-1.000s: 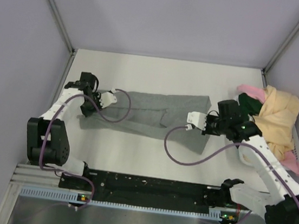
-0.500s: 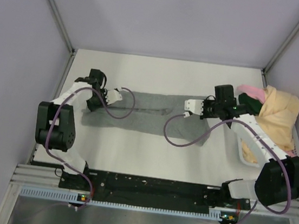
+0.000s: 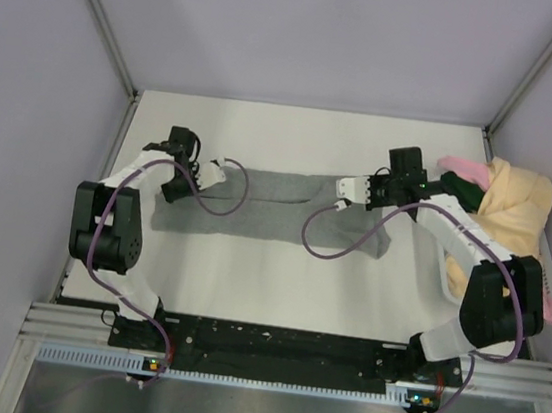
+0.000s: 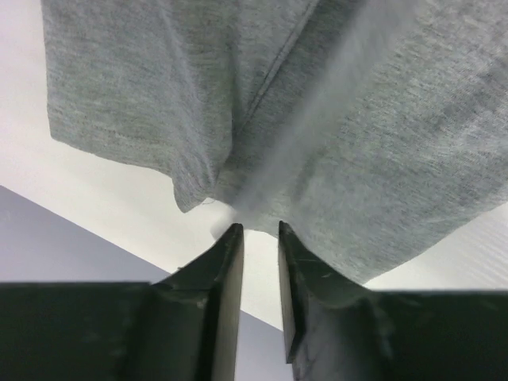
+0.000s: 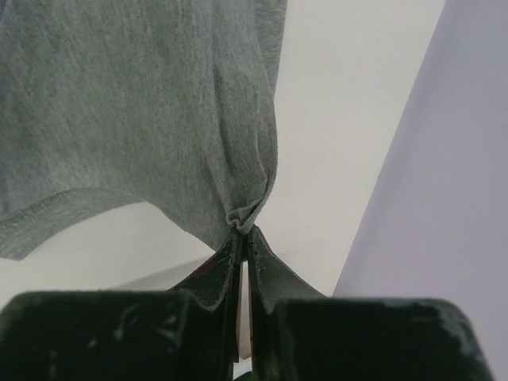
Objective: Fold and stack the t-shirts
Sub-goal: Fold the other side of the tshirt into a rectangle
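The heather grey t-shirt [image 3: 276, 207] lies as a long band across the middle of the white table [image 3: 276, 287]. My left gripper [image 3: 215, 172] is at its far left edge. In the left wrist view the grey t-shirt [image 4: 357, 143] hangs blurred at the tips of my left gripper [image 4: 258, 230], whose jaws stand a narrow gap apart with table showing between them. My right gripper [image 3: 344, 188] is at the far right edge. In the right wrist view my right gripper [image 5: 242, 232] is shut on a bunched fold of the grey t-shirt [image 5: 119, 103].
A heap of other t-shirts lies at the right edge: pale yellow [image 3: 517, 211], pink [image 3: 462, 169] and dark green [image 3: 464, 189]. Lilac walls [image 3: 23, 135] close in the left, right and back. Purple cables [image 3: 336, 254] loop over the grey cloth.
Both grippers have moved toward the far side, the right one furthest, taking the grey t-shirt's edge with them. The shirt now lies as a narrower band. The left jaws now show a gap.
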